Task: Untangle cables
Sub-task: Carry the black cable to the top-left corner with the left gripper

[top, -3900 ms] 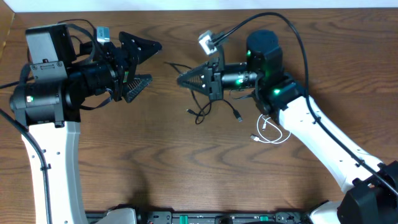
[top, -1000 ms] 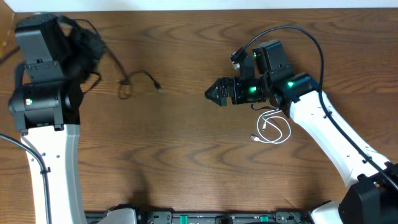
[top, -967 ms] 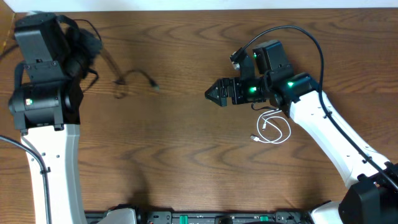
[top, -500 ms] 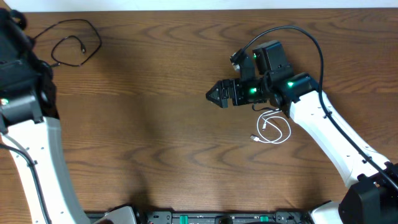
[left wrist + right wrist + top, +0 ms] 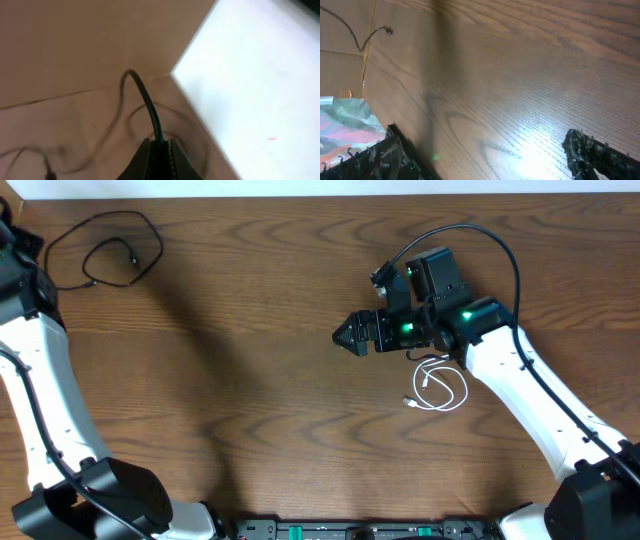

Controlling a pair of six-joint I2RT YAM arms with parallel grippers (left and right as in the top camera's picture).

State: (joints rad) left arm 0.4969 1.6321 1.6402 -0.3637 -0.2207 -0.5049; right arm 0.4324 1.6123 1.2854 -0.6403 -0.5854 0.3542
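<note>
Left fingers (image 5: pixel 158 156) were pinched shut on black cable (image 5: pixel 152 114), up at far-left corner of surface (image 5: pixel 280 410). I saw another black cable lying in loose loops on the wood there. Right fingers (image 5: pixel 350 335) were spread wide, holding nothing, pointed toward mid-surface. White cable (image 5: pixel 440 390) lay coiled just beside right arm, well apart from black ones.
</note>
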